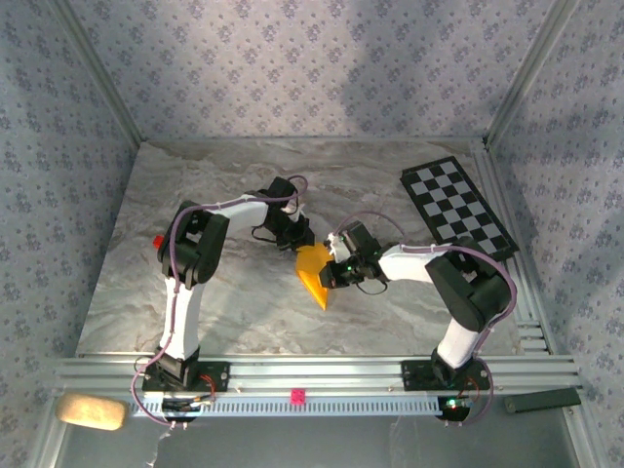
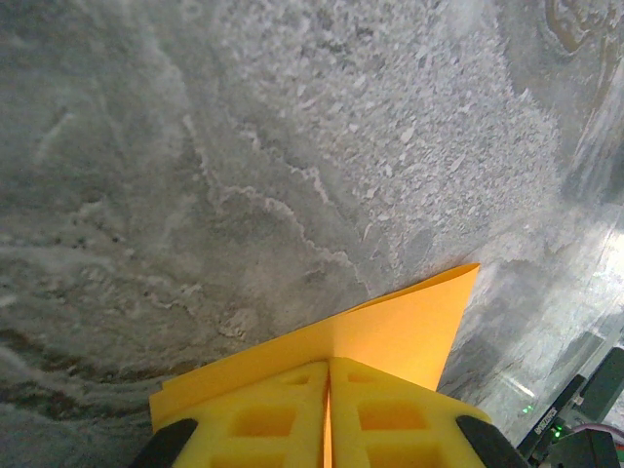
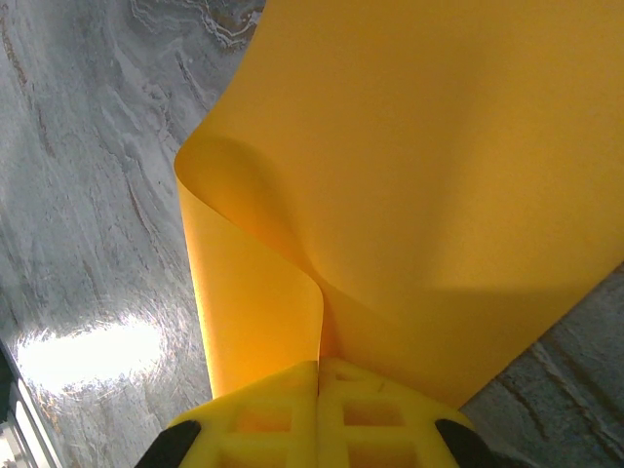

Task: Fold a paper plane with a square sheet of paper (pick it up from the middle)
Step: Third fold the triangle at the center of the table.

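Grey marbled stone forms the worktop, which is walled in by pale patterned panels. Near its middle the square sheet of paper, orange-yellow and already creased into a smaller angular shape, is held between the two hands, with one pointed corner directed towards the arm bases. Its far edge is pinched by the left hand. The yellow fingers of that hand are seen pressed together in the left wrist view, and a folded triangular flap projects just beyond their tips. The side of the paper is gripped by the right hand, likewise closed tight. In the right wrist view the paper is seen to emerge from between the fingers and to curl over in a soft loop to one side, while a broad flat expanse spreads away ahead of them. Whether the nearest corner touches the worktop cannot be told. Well beyond the right hand, on its outer side, a black-and-white checkered board is laid flat. A small red object is seen on the outer side of the left arm, well apart from the left hand.
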{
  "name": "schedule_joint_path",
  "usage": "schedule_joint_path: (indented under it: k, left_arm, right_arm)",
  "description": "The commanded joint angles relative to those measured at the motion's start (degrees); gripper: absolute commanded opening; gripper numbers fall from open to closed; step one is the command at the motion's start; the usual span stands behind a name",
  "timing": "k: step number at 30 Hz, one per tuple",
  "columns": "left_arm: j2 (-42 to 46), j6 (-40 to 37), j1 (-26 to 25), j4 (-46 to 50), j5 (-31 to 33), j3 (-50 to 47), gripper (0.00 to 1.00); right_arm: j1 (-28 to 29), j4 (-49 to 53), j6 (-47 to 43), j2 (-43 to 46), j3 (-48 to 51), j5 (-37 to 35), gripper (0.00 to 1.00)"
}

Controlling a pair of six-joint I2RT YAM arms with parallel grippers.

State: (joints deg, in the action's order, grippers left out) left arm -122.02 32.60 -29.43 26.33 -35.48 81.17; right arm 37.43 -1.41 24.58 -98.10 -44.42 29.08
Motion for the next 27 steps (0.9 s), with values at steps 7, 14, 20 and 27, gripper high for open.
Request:
schedule_joint_path:
  k: [7, 14, 20, 27]
  left_arm:
    - [-1.16, 0.27, -0.29, 3.04, 4.46, -1.19, 0.09]
    - [-1.13, 0.27, -0.31, 2.85, 4.33, -1.27, 0.09]
    - [-1.21, 0.36, -0.32, 2.75, 4.37, -1.45, 0.09]
    - [-1.21, 0.27, -0.28, 2.84, 4.35, -1.36, 0.09]
  right_arm:
    - [0.35, 2.35, -0.58, 0.83, -0.86, -1.10, 0.00]
    - [0.34, 2.51, -0.71, 1.28, -0.90, -1.48, 0.00]
    - [0.52, 1.45, -0.28, -0.41, -1.37, -1.36, 0.00]
    - [0.63, 2.32, -0.39, -0.96, -1.39, -2.11, 0.00]
